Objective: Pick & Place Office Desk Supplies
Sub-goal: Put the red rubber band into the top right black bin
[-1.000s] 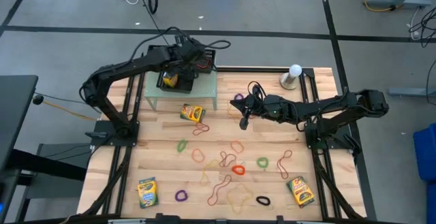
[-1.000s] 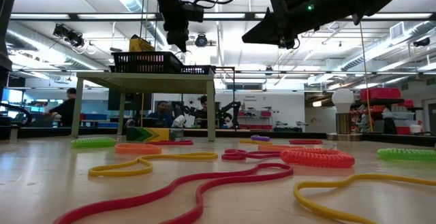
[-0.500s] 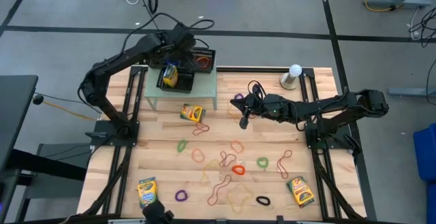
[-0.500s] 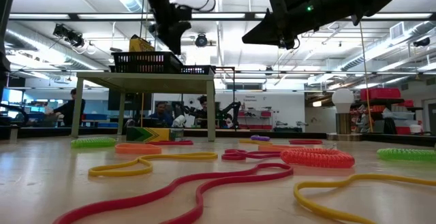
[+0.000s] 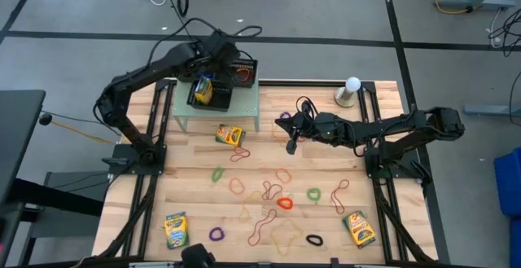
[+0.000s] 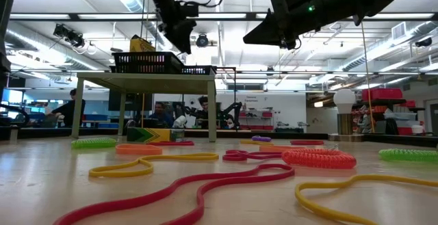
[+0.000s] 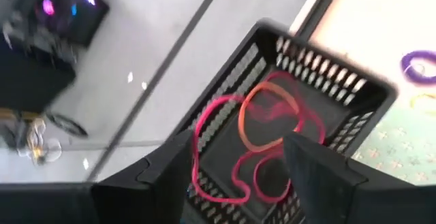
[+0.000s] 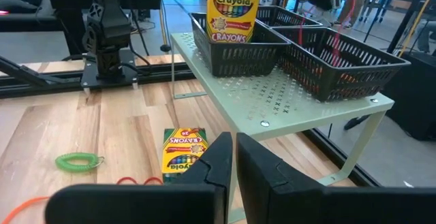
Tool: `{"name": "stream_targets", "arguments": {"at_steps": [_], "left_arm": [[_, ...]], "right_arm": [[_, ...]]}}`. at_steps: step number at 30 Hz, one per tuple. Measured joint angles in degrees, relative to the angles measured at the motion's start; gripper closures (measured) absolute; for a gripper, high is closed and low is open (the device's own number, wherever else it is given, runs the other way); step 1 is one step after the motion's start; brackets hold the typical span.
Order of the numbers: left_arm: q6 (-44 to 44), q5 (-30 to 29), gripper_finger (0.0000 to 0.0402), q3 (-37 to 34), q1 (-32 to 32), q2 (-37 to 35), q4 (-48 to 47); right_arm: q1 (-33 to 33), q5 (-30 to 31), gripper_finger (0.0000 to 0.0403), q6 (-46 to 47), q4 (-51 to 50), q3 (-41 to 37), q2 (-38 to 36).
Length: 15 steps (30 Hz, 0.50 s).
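Left claw [image 7: 235, 166]: released, above mesh tray [image 7: 354, 94] on shelf [image 5: 244, 109]; red and orange bands [image 7: 262, 125] inside tray. Right claw [image 8: 231, 159]: clenched, empty, over table [image 5: 195, 195]. 1 crayon box [image 5: 203, 91] in adjacent tray, 3 on table among loose bands.

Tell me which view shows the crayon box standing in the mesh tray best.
The right wrist view: the crayon box stands upright with its label readable. The high view shows only its top; the low view shows a yellow corner; the left wrist view misses it.
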Motion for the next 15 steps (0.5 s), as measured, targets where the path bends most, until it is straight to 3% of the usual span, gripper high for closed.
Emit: {"name": "stream_targets", "arguments": {"at_steps": [10, 15], "left_arm": [[4.0, 2.0, 0.0229, 0.0, -1.5, -0.2, 1.8], [4.5, 6.9, 0.0266, 0.0, -1.7, -0.9, 1.8]], "right_arm": [[0.0, 0.1, 0.0375, 0.4, 0.0, 0.0, 0.0], [-0.1, 5.5, 0.0367, 0.6, -0.2, 0.0, 0.0]]}}
